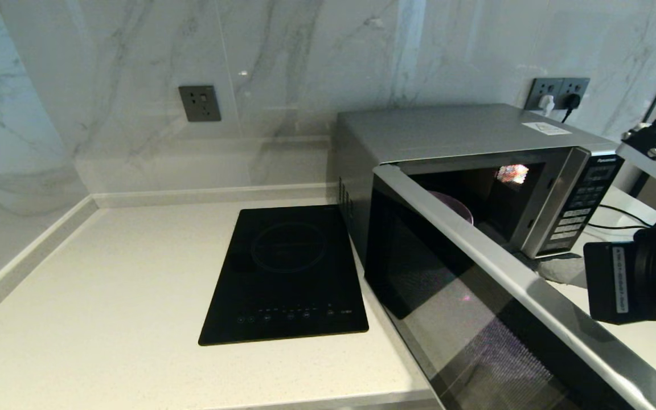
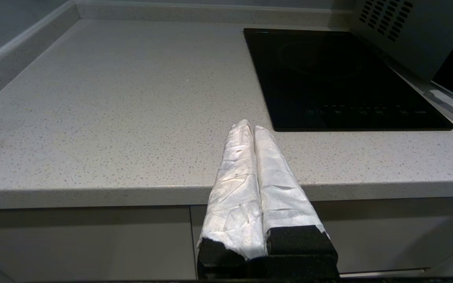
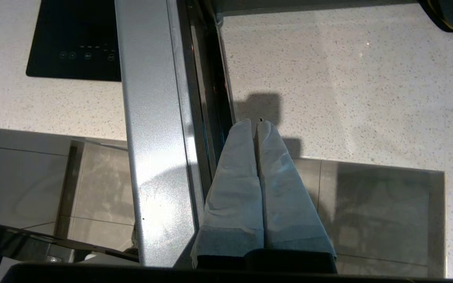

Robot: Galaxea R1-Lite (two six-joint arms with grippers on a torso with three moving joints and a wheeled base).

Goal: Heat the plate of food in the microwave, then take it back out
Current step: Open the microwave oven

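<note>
Place: a home kitchen.
Worktop: a pale speckled stone counter (image 1: 106, 296) with a raised lip along the far and left edges.
Walls: white marble-look panels (image 1: 134, 68) with grey veins.
Cooking gear: a flat black glass hob (image 1: 288, 273) set in the counter; just right of it, a silver microwave (image 1: 453, 136) with its door (image 1: 476, 296) swung open.
Power: a grey wall socket (image 1: 199, 103) on the far wall; another socket (image 1: 558, 94) behind the microwave with plugs in it.
Below: plain cabinet fronts (image 2: 85, 236) under the counter edge.

Black induction hob (image 1: 285, 279) set flush in pale speckled countertop (image 1: 106, 296); grey wall socket (image 1: 199, 103) on marble backsplash (image 1: 134, 68); double socket (image 1: 558, 93) with plugs at right.
</note>
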